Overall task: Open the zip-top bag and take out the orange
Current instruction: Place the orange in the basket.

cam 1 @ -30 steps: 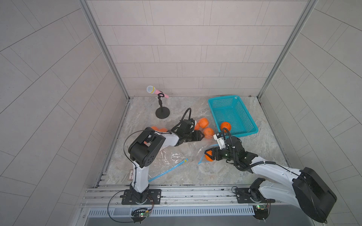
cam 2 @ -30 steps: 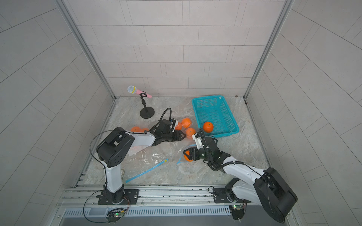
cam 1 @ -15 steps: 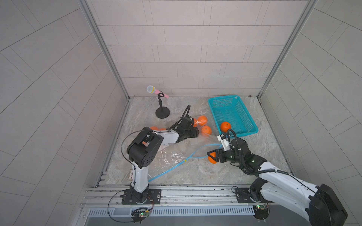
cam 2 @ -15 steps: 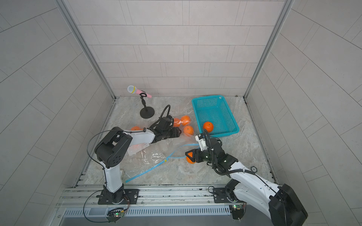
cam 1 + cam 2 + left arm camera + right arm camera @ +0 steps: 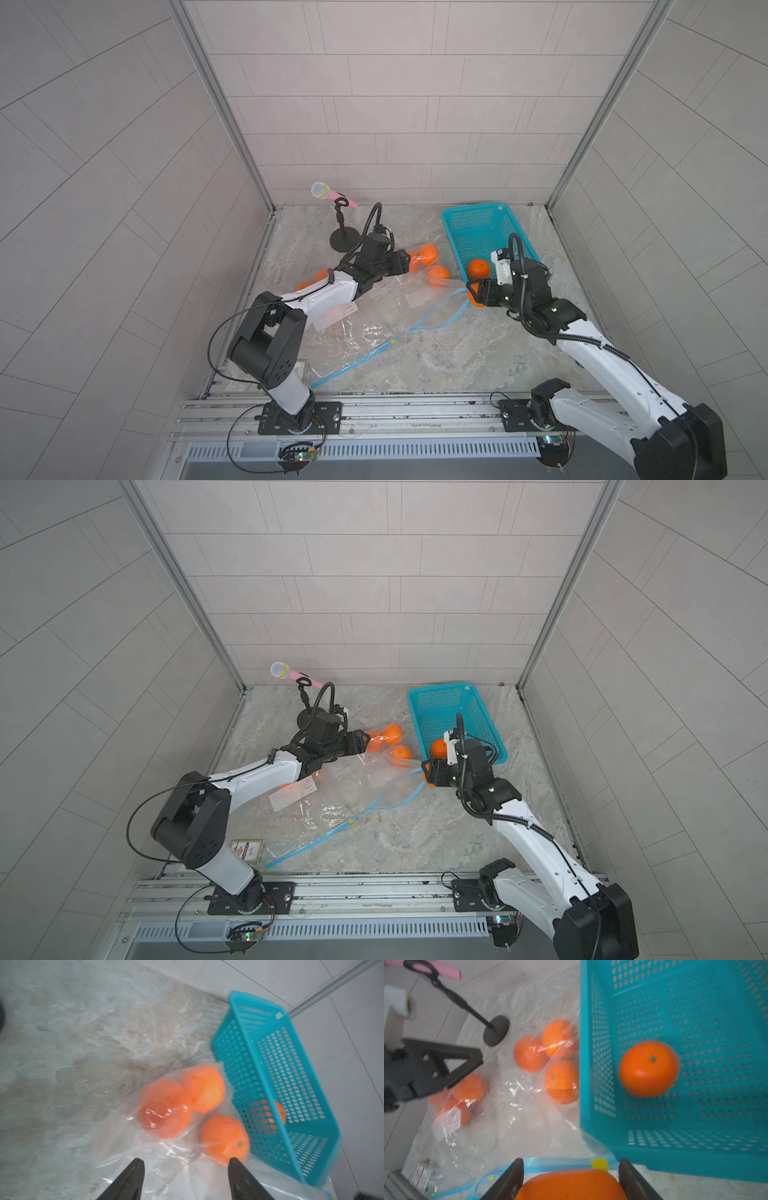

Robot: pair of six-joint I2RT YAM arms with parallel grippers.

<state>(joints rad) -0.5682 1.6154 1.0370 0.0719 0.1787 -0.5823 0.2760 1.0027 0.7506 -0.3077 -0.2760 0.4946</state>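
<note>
The clear zip-top bag lies flat with its blue zip strip pulled apart. My right gripper is shut on an orange at the bag's mouth, close to the basket's near corner. The zip strip and its yellow slider lie just beyond that orange. My left gripper is open above the bag's far end. Nothing is between its fingers. Three oranges lie under the plastic ahead of it.
A teal basket at the back right holds one orange. A pink microphone on a black stand is at the back left. More oranges lie under my left arm. A small card box sits near the front left.
My right gripper has carried its orange to the right and back, out towards the basket. My left gripper has shifted back and to the left, to the left side of the far oranges.
</note>
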